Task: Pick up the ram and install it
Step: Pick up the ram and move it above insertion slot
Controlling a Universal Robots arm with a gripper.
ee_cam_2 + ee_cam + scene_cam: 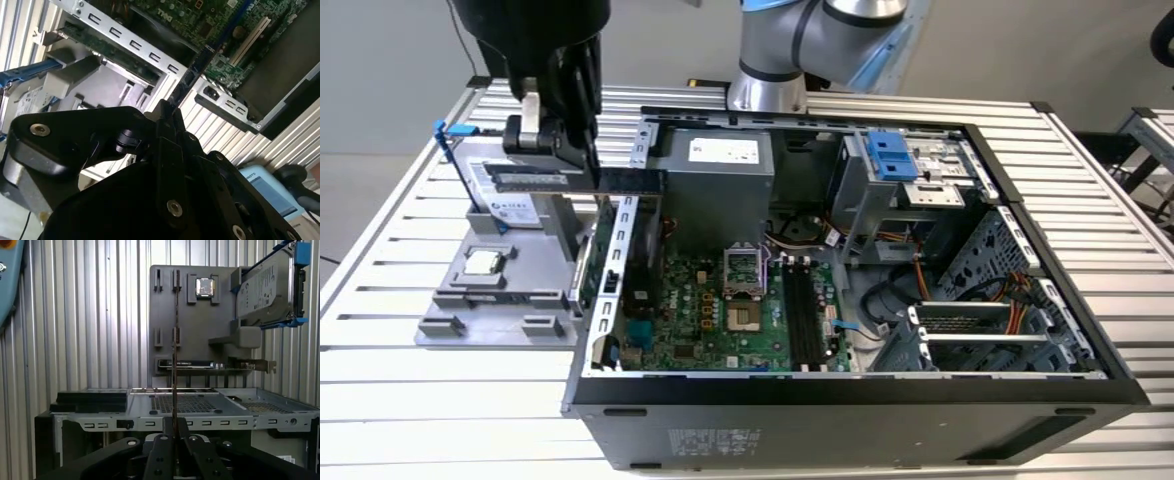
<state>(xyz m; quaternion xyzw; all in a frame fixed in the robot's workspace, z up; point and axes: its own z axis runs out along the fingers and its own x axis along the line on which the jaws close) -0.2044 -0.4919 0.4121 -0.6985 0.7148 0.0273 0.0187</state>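
My black gripper (578, 160) is shut on the ram (630, 181), a thin dark stick held level in the air. It hangs over the left wall of the open computer case (854, 392), beside the grey holder (474, 305). In the first wrist view the ram (175, 340) shows edge-on as a thin line rising from the gripper (175, 432). The second wrist view has the ram (200, 65) reaching out from the gripper (167, 112) toward the green motherboard (220, 20). The black memory slots (803, 322) lie on the motherboard (700, 315), well to the exterior view's right of the ram.
The grey holder carries a processor chip (483, 262) and a silver hard drive with blue rails (507, 200). Inside the case are a grey power supply (720, 165), a drive cage with a blue latch (891, 160) and cables. The arm's base (767, 90) stands behind the case.
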